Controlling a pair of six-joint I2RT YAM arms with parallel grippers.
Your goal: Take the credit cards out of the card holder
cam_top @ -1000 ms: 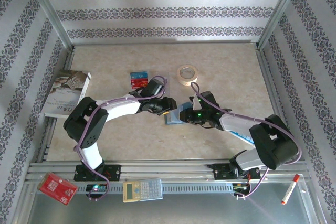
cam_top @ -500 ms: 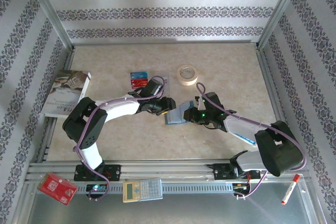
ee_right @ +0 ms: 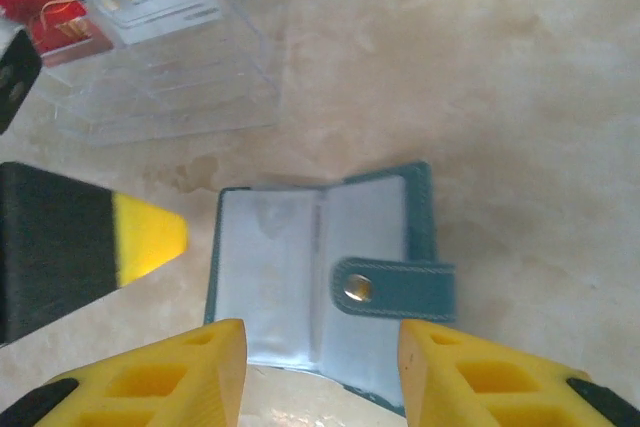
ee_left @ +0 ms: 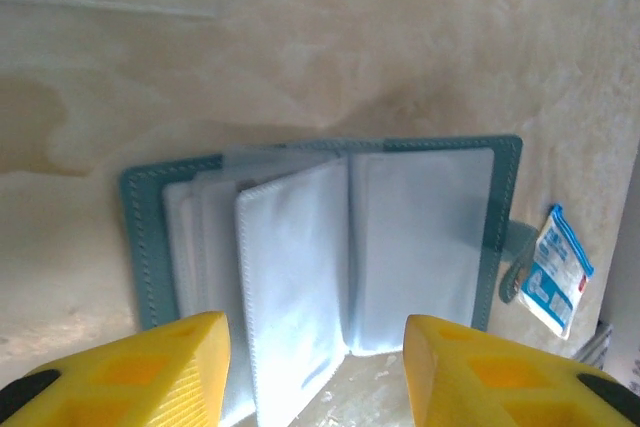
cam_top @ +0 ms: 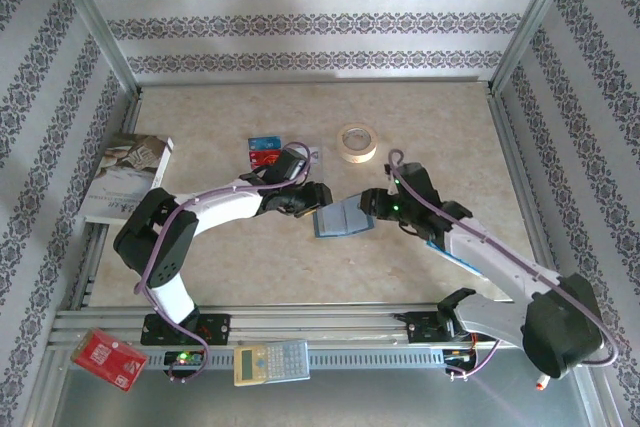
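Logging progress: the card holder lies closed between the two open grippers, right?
No: the card holder lies open, sleeves fanned out, as the left wrist view shows. It does lie between the open left gripper and right gripper.

I see a tape roll (cam_top: 357, 142) at the back of the table (cam_top: 430, 117). A book (cam_top: 125, 177) lies at the left edge. At the front lie a red board (cam_top: 110, 359) and a calculator (cam_top: 271, 362), well apart. A small blue-and-white packet (ee_left: 555, 272) lies flat, maybe a wipe.

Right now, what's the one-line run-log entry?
card holder: lying open | left claw: open, close to it | right claw: open, close to it | credit cards: some lying outside
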